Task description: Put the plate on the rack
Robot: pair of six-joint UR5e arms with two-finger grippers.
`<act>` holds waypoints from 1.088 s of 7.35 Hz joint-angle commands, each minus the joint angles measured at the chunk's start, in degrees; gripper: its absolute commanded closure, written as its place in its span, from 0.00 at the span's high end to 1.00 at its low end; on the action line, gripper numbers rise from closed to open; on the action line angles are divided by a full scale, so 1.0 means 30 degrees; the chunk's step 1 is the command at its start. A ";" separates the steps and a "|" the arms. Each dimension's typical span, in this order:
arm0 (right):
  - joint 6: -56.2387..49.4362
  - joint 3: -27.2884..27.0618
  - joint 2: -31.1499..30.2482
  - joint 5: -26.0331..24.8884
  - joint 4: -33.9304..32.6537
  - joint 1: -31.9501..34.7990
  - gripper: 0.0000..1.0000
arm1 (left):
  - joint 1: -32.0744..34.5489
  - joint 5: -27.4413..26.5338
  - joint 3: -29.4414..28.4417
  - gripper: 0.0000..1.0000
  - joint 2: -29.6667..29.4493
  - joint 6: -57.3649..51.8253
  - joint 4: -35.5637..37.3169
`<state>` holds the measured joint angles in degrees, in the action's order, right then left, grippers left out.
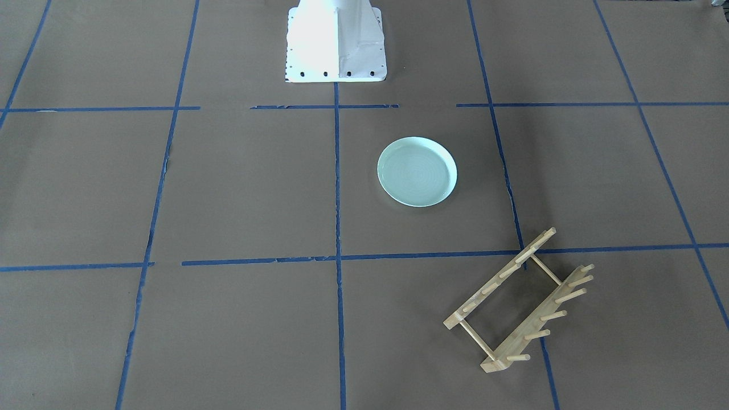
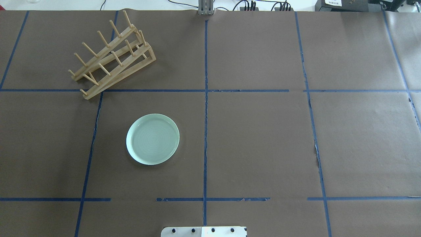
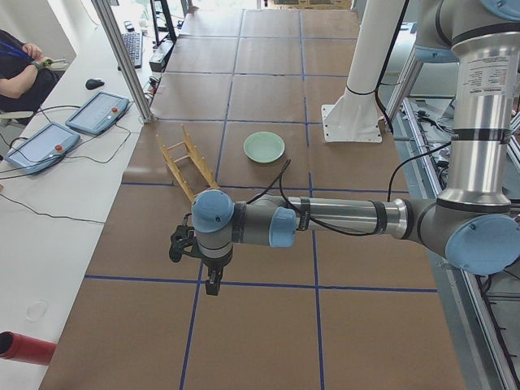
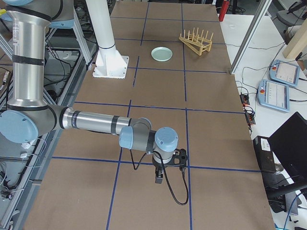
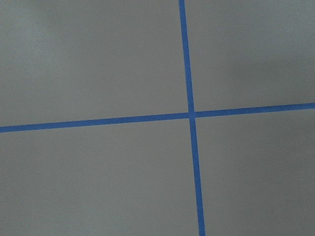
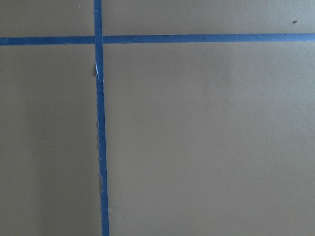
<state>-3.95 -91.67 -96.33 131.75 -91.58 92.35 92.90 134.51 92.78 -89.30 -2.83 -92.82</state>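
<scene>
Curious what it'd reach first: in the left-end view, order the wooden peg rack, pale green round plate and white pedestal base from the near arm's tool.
1. Light-wood peg rack, just beyond the left tool.
2. Pale green round plate, mid-table.
3. White pedestal base, robot's side.

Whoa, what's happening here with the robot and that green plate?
Nothing is being handled yet. The plate lies flat on the table, and the wooden rack stands apart from it, farther from the robot, with no plate in it. Both arms reach out toward the table's ends, far from both things. The left gripper and right gripper point down over brown paper; open or shut, I can't tell.
</scene>
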 commanded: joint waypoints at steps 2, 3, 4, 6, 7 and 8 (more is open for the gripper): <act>0.0000 0.0000 0.0000 0.0000 0.0000 -0.0023 1.00 | -0.0146 -0.0131 0.0419 1.00 -0.0318 0.0094 0.0059; 0.0000 0.0000 0.0000 0.0000 0.0000 -0.0023 1.00 | -0.0321 -0.0102 0.1206 1.00 -0.0524 0.0152 0.0031; 0.0000 0.0000 0.0000 0.0000 0.0000 -0.0023 1.00 | -0.1338 -0.0131 0.2113 1.00 -0.1077 0.2270 0.0060; 0.0000 0.0000 0.0000 0.0000 0.0000 -0.0023 1.00 | -0.3128 -0.0131 0.5153 1.00 -0.1317 0.6028 0.0611; 0.0000 0.0000 0.0000 0.0000 0.0000 -0.0023 1.00 | -0.4092 -0.0131 0.6503 1.00 -0.1375 0.6708 0.0646; 0.0000 0.0000 0.0000 0.0000 0.0000 -0.0023 1.00 | -0.5001 -0.0160 0.7850 1.00 -0.1405 0.6831 0.0762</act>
<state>-3.96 -91.67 -96.33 131.75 -91.58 92.30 81.48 134.10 110.95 -93.31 15.75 -91.04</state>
